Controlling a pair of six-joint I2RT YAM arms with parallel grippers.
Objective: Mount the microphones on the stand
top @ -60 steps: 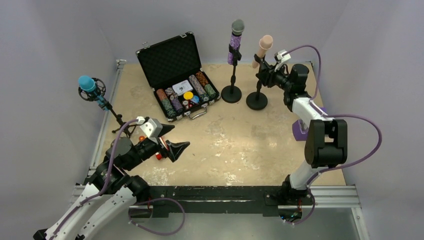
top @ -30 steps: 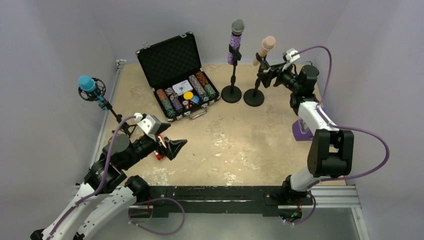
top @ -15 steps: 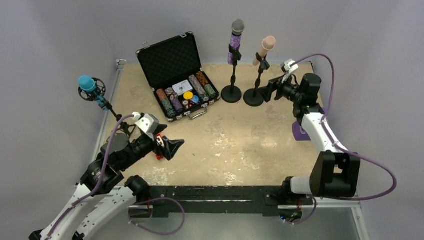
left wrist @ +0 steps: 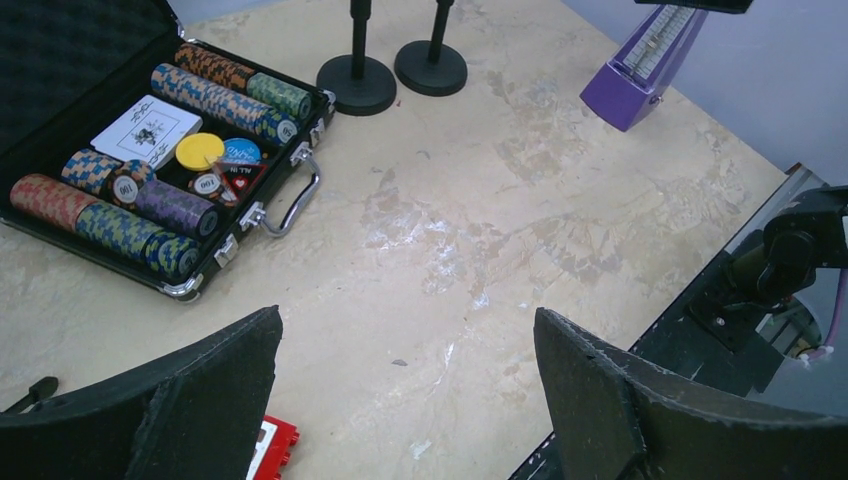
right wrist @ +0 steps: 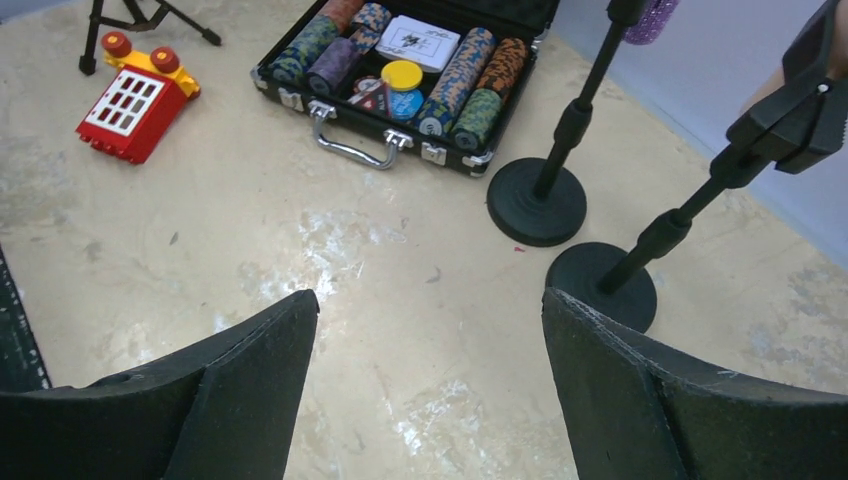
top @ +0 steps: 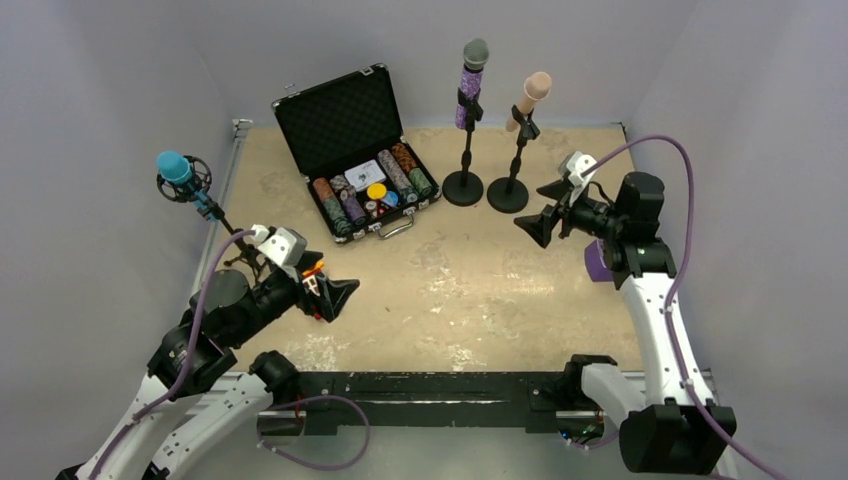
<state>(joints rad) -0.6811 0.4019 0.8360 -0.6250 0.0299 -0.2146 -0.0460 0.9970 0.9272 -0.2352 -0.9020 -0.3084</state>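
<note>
Three microphones sit clipped in stands, so we judge the task essentially done. The right gripper (top: 540, 214), jaws spread and empty, has backed away from the matte peach-pink microphone (top: 530, 97), which is ahead of and above it beside the glittery purple microphone (top: 471, 80) with its silver mesh head. The left gripper (top: 335, 297), also spread, has drawn back; the blue microphone (top: 176, 170) rides a ring mount on a thin tripod (top: 228, 232) off to its left.

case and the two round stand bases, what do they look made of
The case: black panels and edges, shiny silver corners and latches, with a handle that reads as chromed metal. What the panels are made of cannot be told. The stand bases: matte black, thick and flat, probably painted cast metal, though plastic cannot be ruled out.
</note>
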